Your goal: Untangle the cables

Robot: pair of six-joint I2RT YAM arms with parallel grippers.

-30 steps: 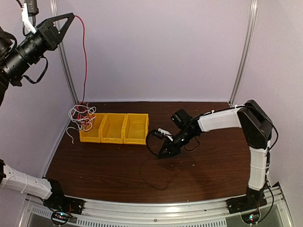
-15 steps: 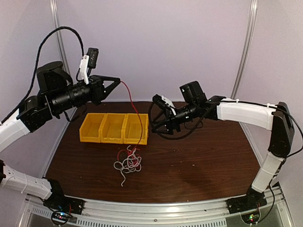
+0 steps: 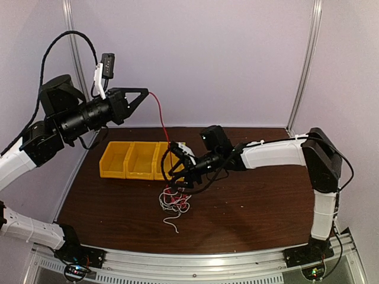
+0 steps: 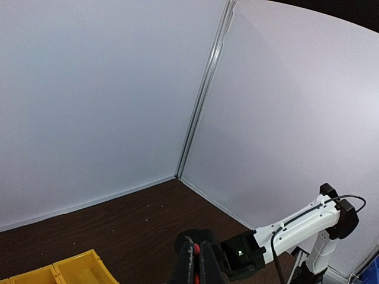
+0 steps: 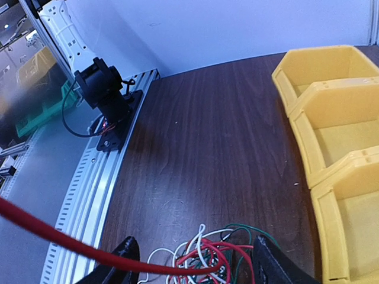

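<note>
Left fingers (image 4: pixel 190 266) pinch the red wire (image 3: pixel 163 124) aloft; right fingers (image 3: pixel 177 170) gape over the cables (image 3: pixel 173 201) heaped on the bench (image 3: pixel 254 207), seemingly gripping nothing. Hauling higher now could drag the lot up, tightening it.

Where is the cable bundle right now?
In the top view, the cables bunch centre-left, just in front of the yellow bins, directly under the right gripper.

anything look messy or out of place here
The cables sit in a knotted heap on the table in front of the yellow bins. One red wire is stretched from the heap up to the raised left tool.
</note>
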